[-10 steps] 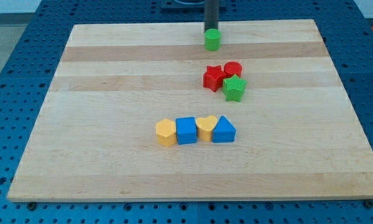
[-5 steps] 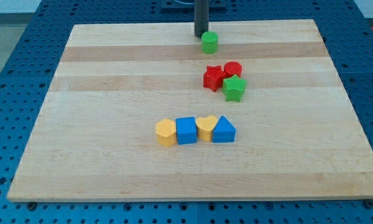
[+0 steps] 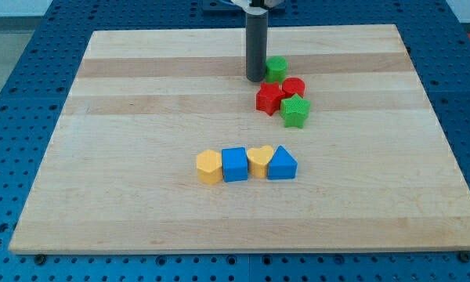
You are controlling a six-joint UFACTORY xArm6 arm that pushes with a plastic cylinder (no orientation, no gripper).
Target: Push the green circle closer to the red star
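The green circle (image 3: 276, 67) sits near the view's top, just above the red circle (image 3: 294, 87) and up-right of the red star (image 3: 269, 99). It nearly touches the red circle. My tip (image 3: 256, 79) stands on the board right at the green circle's left side, just above the red star. A green star (image 3: 294, 110) lies against the red star's lower right.
A row of blocks lies in the board's middle: a yellow hexagon (image 3: 208, 167), a blue cube (image 3: 235, 164), a yellow heart (image 3: 258, 160) and a blue triangle (image 3: 282, 164). The wooden board (image 3: 125, 117) rests on a blue perforated table.
My tip moved down the view, from above the green circle to its left side. The green circle slid down and right, ending close above the red circle and red star.
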